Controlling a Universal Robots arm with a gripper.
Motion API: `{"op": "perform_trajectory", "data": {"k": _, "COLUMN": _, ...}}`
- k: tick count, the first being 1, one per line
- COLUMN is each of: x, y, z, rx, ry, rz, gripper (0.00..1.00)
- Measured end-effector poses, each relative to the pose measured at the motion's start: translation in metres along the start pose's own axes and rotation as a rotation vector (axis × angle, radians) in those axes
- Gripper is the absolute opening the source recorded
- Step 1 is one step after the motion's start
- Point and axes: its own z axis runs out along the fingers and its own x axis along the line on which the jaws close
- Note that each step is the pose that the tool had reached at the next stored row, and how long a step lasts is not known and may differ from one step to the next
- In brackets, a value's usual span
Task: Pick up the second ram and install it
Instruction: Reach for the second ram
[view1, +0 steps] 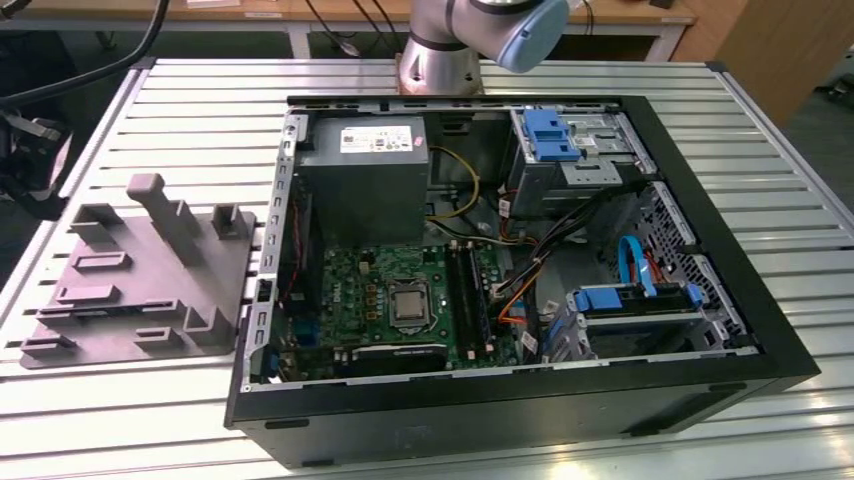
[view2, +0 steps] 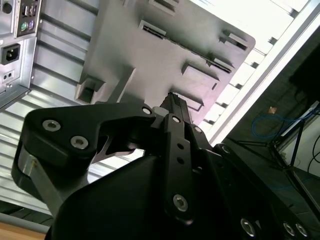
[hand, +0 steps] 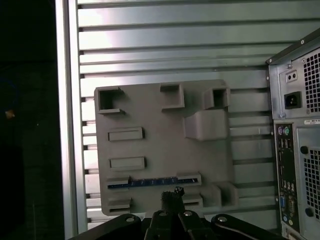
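In the first wrist view the second ram (hand: 150, 182) shows as a thin blue strip. It stands on edge in a slot of the grey plastic tray (hand: 150, 110), on the slatted metal table. My gripper (hand: 172, 195) hovers above the tray, close to the ram's slot and apart from the ram. Its dark fingertips are pressed together with nothing between them. The second wrist view shows the same shut gripper (view2: 172, 100) pointing at the tray (view2: 130, 55). In the exterior view the tray (view1: 147, 280) lies on the exterior view's left of the open computer case (view1: 507, 270).
Inside the case lie the motherboard (view1: 387, 290) with its long black slots (view1: 465, 290), a power supply (view1: 360, 180), cables and blue drive bays. The case's rear panel (hand: 295, 150) stands close beside the tray. The table's edge (hand: 67, 125) runs along the tray's other side.
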Motion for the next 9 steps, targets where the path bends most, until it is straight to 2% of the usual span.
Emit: {"op": "perform_trajectory", "data": {"k": 9, "x": 0.0008, "y": -0.0092, "z": 0.0138, "rx": -0.0001, "ry": 0.0000, "rz": 0.000, "gripper": 0.10}}
